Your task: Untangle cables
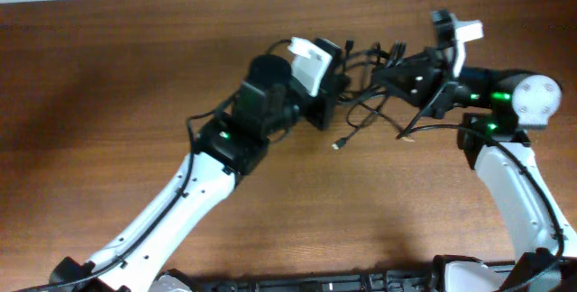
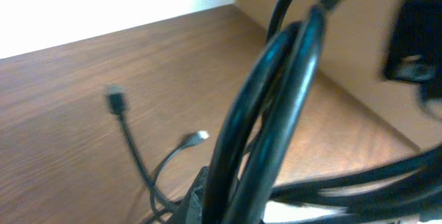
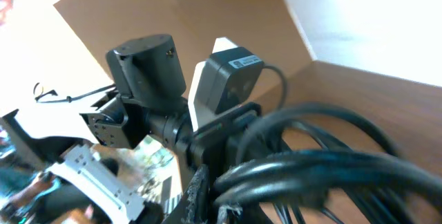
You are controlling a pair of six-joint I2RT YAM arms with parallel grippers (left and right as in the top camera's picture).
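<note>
You're barely started: left gripper [image 1: 336, 86] and right gripper [image 1: 389, 73] both look clamped on the cables [image 1: 365, 104], which are one knotted clump with only two plug ends [image 1: 337, 144] loose.

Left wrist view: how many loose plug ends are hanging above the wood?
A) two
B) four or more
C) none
A. Two thin cable ends hang above the table behind the blurred black cable loop: a dark plug farther back and a silver-tipped plug nearer the loop.
</note>
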